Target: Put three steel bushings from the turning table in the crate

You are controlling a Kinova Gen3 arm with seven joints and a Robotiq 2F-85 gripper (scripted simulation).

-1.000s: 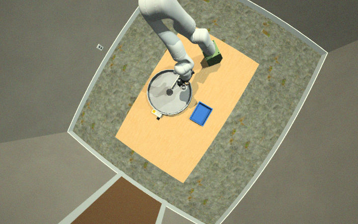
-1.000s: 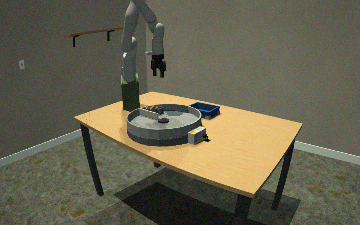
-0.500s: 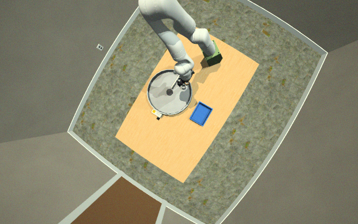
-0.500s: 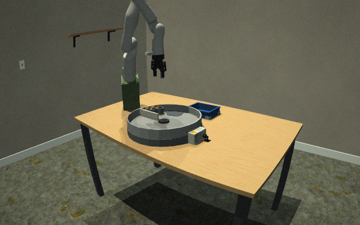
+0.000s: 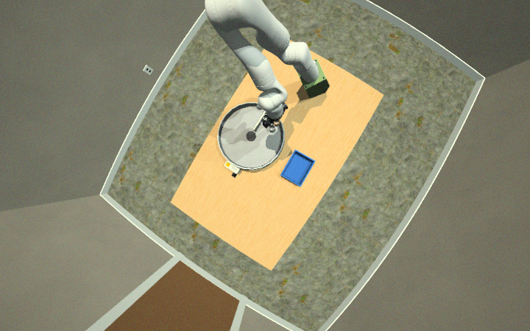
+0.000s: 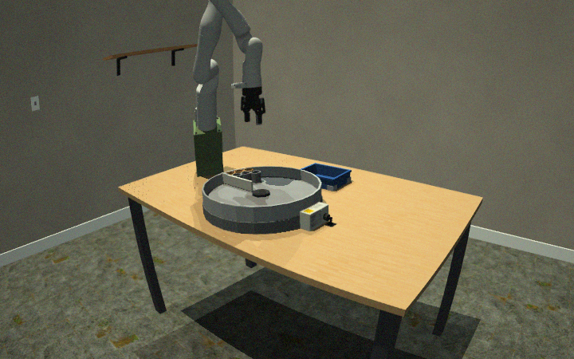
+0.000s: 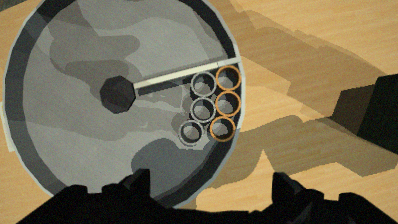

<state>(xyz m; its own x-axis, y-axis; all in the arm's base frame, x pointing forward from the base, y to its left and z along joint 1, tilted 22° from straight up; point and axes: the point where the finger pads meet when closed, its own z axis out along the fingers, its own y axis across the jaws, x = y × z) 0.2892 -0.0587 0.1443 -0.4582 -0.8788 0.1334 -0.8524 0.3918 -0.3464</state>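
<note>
The turning table (image 5: 238,152) (image 6: 257,214) (image 7: 60,150) carries three grey steel bushings and three copper-coloured ones, grouped beside its divider bar. In the wrist view, one steel bushing (image 7: 192,84) is nearest the bar, a second steel bushing (image 7: 191,109) is in the middle, and a third steel bushing (image 7: 180,133) is farthest from the bar. The copper-coloured bushings (image 7: 239,104) stand between them and the outer wall. My gripper (image 6: 253,121) (image 7: 210,184) is open and empty, high above the turning table. The blue crate (image 5: 297,168) (image 6: 337,179) is empty in the top view.
The pale divider bar (image 6: 237,182) (image 7: 175,76) runs from the dark hub (image 5: 250,136) (image 6: 261,192) (image 7: 117,94) to the raised rim. A control box (image 5: 232,167) (image 6: 314,216) sits against the turning table. The green arm base (image 5: 318,84) (image 6: 209,154) stands at the wooden table's back.
</note>
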